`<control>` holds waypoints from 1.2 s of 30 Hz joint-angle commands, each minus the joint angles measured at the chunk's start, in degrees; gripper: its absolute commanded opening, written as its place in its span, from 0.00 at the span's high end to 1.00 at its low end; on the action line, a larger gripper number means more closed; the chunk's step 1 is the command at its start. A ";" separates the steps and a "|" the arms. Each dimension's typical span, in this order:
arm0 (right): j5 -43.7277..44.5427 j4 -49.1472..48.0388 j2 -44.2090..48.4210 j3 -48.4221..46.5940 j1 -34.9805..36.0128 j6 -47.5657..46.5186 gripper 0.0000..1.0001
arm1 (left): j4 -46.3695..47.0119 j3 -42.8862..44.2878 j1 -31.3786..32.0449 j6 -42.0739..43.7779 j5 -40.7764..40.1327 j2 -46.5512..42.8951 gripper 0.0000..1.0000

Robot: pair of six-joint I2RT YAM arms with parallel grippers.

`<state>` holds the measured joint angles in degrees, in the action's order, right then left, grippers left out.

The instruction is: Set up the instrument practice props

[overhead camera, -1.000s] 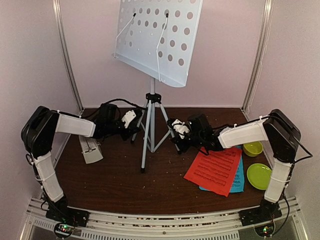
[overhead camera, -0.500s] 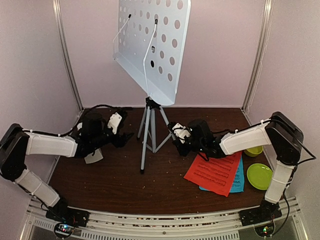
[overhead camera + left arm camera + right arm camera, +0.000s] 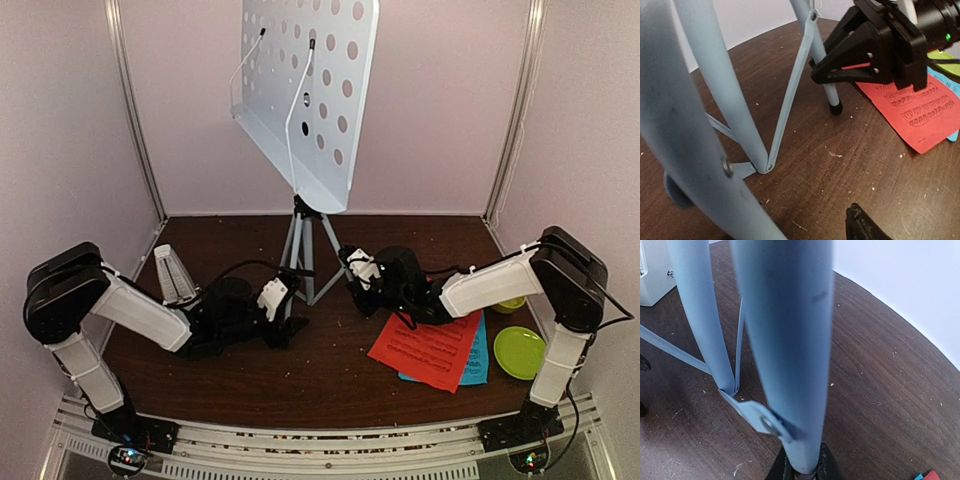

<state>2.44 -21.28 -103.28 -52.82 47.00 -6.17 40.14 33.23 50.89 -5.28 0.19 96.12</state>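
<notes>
The pale-blue perforated music-stand desk [image 3: 300, 100] stands steeply tilted on its silver tripod [image 3: 300, 240] at the back centre. My right gripper [image 3: 352, 285] is shut on the tripod's right leg [image 3: 790, 340], low near its foot. My left gripper [image 3: 285, 322] is down at the tripod's front leg [image 3: 700, 125]. Only one black fingertip [image 3: 860, 226] shows, well clear of that leg, so the jaws stand open. The red page [image 3: 430, 343] lies on the blue page [image 3: 480, 362] at the right. The pale-grey metronome [image 3: 172, 275] stands at the left.
A lime-green plate [image 3: 521, 352] and a bowl [image 3: 510, 300], mostly behind my right arm, sit at the right edge. Pink walls close in the back and both sides. Crumbs dot the dark wood table [image 3: 330, 380].
My left arm swung from the back left by the metronome to the tripod's front leg. The desk turned and tilted steeper. The metronome's upper part now shows. My right gripper keeps its hold.
</notes>
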 commanded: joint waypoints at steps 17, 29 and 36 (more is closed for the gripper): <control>7.49 2.00 5.66 7.42 -4.11 5.38 1.00 | -0.11 -10.65 -2.00 0.90 -16.23 -13.30 1.00; 4.63 9.61 8.32 8.98 -6.12 7.01 1.00 | -1.38 -16.61 -3.92 -1.08 -23.03 -15.58 1.00; 2.08 13.35 7.21 4.74 -8.79 8.03 1.00 | -1.58 -15.51 -7.30 -1.52 -23.73 -14.92 1.00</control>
<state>-6.24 -18.06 -96.51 -46.63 46.87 -5.72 41.65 19.40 50.02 -6.52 -9.61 81.95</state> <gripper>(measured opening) 0.130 0.120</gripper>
